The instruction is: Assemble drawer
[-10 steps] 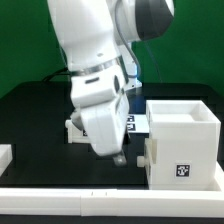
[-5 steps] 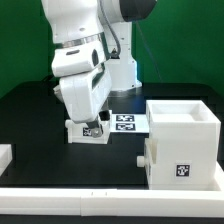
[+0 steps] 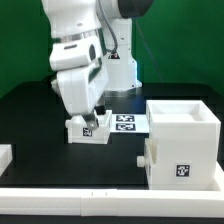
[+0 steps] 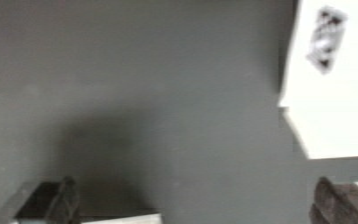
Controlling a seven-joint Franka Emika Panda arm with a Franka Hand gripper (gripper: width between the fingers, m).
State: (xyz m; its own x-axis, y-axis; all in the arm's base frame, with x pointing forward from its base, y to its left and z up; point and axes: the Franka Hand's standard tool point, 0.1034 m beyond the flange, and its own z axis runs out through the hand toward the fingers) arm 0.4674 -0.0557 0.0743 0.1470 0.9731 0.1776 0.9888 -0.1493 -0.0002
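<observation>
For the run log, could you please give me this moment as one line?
gripper: open, empty | position: at small tray | small tray: on table, outside casing | casing: exterior view's right

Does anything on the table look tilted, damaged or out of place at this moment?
Nothing stands out. The casing stands upright, the small tray sits level on the table near the open claw, and the marker board lies flat. No damage is visible.

Table (image 3: 30, 112): casing (image 3: 186, 140) at 4 o'clock from centre. Small tray (image 3: 76, 132) at casing's 9 o'clock, well apart. Marker board (image 3: 127, 122) just beside tray, at its 3 o'clock.
</observation>
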